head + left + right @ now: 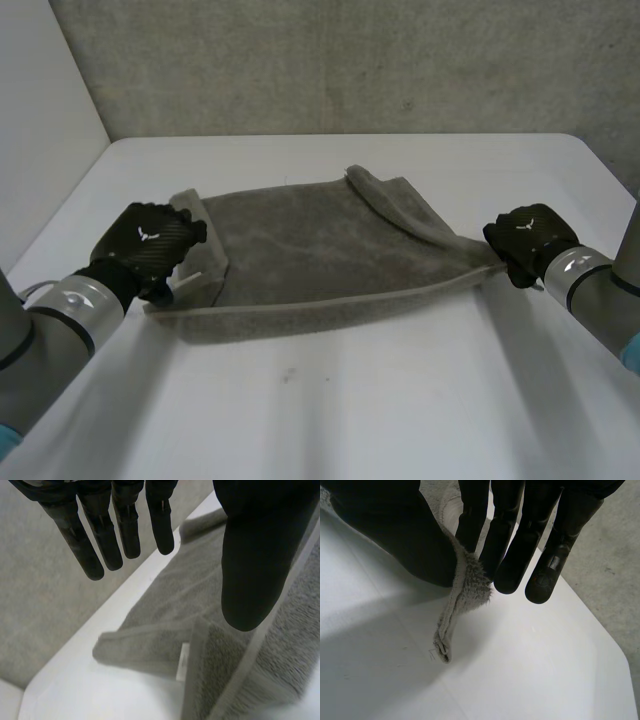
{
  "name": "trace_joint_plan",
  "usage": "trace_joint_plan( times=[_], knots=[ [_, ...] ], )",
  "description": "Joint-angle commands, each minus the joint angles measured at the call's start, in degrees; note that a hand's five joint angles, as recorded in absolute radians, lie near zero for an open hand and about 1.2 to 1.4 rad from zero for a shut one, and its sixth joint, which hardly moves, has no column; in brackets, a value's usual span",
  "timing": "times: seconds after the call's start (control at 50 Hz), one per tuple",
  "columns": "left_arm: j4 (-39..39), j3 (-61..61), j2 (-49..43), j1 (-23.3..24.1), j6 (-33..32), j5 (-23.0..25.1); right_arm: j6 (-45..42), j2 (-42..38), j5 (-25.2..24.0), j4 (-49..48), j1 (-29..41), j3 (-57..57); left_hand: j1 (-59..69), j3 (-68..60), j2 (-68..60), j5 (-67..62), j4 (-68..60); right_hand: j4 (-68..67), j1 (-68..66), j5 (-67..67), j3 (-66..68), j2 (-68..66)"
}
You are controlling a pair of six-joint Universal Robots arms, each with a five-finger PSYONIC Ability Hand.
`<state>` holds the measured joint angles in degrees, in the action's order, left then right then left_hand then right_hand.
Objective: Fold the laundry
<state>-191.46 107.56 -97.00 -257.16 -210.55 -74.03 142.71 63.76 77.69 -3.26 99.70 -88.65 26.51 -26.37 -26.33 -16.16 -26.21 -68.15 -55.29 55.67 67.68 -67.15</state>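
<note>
A grey towel [320, 260] lies on the white table [350, 410], with its near edge stretched between my two hands and its far right corner folded over. My left hand [150, 240] hovers over the towel's left end. Its fingers [95, 545] are straight, the thumb stands apart, and nothing is between them. Below its palm, the towel's left corner [150, 647] is doubled back, showing a small white tag [183, 662]. My right hand [525, 240] is at the towel's near right corner. There its thumb and fingers [515, 555] pinch the cloth's edge [465, 587], and a short tip hangs free below.
A grey concrete wall [350, 60] stands behind the table's far edge, and a white wall [40, 130] is at the left. Bare tabletop lies in front of the towel and to its right.
</note>
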Motion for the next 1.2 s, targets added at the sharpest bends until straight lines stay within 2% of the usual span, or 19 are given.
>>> trace_joint_plan(
  times=[0.02, 0.1, 0.14, 0.28, 0.34, 0.5, 0.66, 0.76, 0.8, 0.82, 0.84, 0.88, 0.98, 1.02, 1.06, 1.08, 1.12, 1.14, 1.2],
  knots=[
    [0.3, 1.2, 0.1, -5.7, -9.5, 10.1, 0.1, -0.3, 0.0, -0.3, 0.1, 0.0, 3.9, -4.0, -4.1, -4.2, -4.2, -11.9, -24.7, 14.3, 12.3, -12.8],
    [1.0, 2.3, -1.2, -7.9, -14.3, 13.6, 0.1, -0.5, 0.0, -0.3, 0.1, 0.0, 4.7, -4.9, -4.9, -5.1, -5.0, -11.9, -24.7, 14.3, 12.3, -12.8],
    [2.7, 3.3, -3.2, -11.0, -17.0, 15.3, 0.1, -0.7, 0.0, -0.6, 0.0, -0.1, 7.6, -7.7, -7.8, -7.9, -7.9, -11.9, -24.7, 14.3, 12.3, -12.8],
    [5.0, 4.6, -6.0, -14.6, -17.8, 16.5, 0.0, -1.1, 0.0, -1.0, 0.0, 0.0, 8.1, -8.2, -8.3, -8.4, -8.4, -11.9, -24.7, 14.3, 12.3, -12.8],
    [4.7, 4.5, -8.5, -15.9, -17.8, 16.9, 0.0, -1.4, 0.0, -1.0, 0.1, -0.1, 14.5, -14.6, -14.6, -14.8, -14.7, -11.9, -24.7, 14.3, 12.3, -12.8],
    [4.4, 2.6, -14.9, -16.3, -17.4, 18.3, 0.0, -2.1, 0.0, -1.0, 0.1, -0.3, 15.8, -16.0, -16.0, -16.2, -16.1, -11.9, -24.7, 14.3, 12.3, -12.8],
    [2.9, 1.9, -16.9, -15.4, -17.2, 19.9, 0.0, -2.9, 0.0, -1.0, 0.1, -0.3, 16.7, -16.8, -16.9, -17.0, -17.0, -11.9, -24.7, 14.3, 12.3, -12.8],
    [0.4, 1.9, -17.2, -15.0, -17.0, 19.9, -0.1, -3.4, 0.0, -1.0, 0.1, -0.3, 28.8, -28.9, -28.9, -29.1, -29.0, -11.9, -24.7, 14.3, 12.3, -12.8],
    [-1.3, 1.9, -17.3, -14.9, -16.2, 19.9, -0.1, -3.6, 0.0, -1.0, 0.1, -0.3, 44.0, -44.1, -44.2, -44.3, -44.3, -11.9, -24.7, 14.3, 12.3, -12.8],
    [-1.3, 1.9, -17.3, -14.9, -16.2, 19.9, -0.1, -3.6, 0.0, -1.0, 0.1, -0.3, 44.1, -44.2, -44.3, -44.4, -44.4, -11.9, -24.7, 14.3, 12.3, -12.8],
    [-2.1, 1.8, -17.3, -14.9, -15.7, 19.9, -0.1, -3.8, 0.0, -1.0, 0.1, -0.3, 53.4, -53.5, -53.6, -53.7, -53.7, -11.9, -24.7, 14.3, 12.3, -12.8],
    [-2.8, 1.6, -17.2, -14.8, -15.2, 19.8, -0.2, -3.8, 0.1, -1.0, 0.1, -0.2, 53.5, -53.6, -53.7, -53.8, -53.8, -11.9, -24.7, 14.3, 12.3, -12.8],
    [-3.0, 0.2, -14.7, -14.3, -14.6, 19.2, -0.3, -2.7, 0.3, -0.9, -0.2, 0.6, 53.5, -53.6, -53.7, -53.8, -53.8, -11.9, -24.7, 14.3, 12.3, -12.8],
    [-3.0, 0.2, -12.1, -13.9, -14.6, 19.1, -0.3, -2.1, 0.6, -0.3, -0.3, 1.3, 53.5, -53.6, -53.7, -53.8, -53.8, -11.9, -24.7, 14.3, 12.3, -12.8],
    [-2.6, 0.0, -4.6, -13.5, -14.7, 18.7, -0.3, 0.8, 0.8, 1.5, -0.4, 3.6, 53.5, -53.6, -53.7, -53.8, -53.8, -11.9, -24.7, 14.3, 12.3, -12.8],
    [-2.6, 0.0, -4.6, -13.5, -14.7, 18.7, -0.3, 0.8, 0.8, 1.5, -0.4, 3.6, 53.5, -53.6, -53.7, -53.8, -53.8, -11.9, -24.7, 14.3, 12.3, -12.8],
    [-2.5, -0.7, 3.4, -13.5, -13.9, 16.2, -0.2, 7.0, 0.4, 6.9, -0.6, 6.8, 53.5, -53.6, -53.7, -53.8, -53.8, -11.9, -24.7, 14.3, 12.3, -12.8],
    [-2.5, -0.7, 3.4, -13.5, -13.9, 16.2, -0.2, 7.0, 0.4, 7.0, -0.6, 6.8, 53.5, -53.6, -53.7, -53.8, -53.8, -11.9, -24.7, 14.3, 12.3, -12.8],
    [-2.3, -3.3, 12.7, -13.5, -11.1, 11.8, -0.5, 14.9, 0.2, 14.6, -0.5, 12.8, 53.5, -53.6, -53.7, -53.8, -53.8, -11.9, -24.7, 14.3, 12.3, -12.8]
  ],
)
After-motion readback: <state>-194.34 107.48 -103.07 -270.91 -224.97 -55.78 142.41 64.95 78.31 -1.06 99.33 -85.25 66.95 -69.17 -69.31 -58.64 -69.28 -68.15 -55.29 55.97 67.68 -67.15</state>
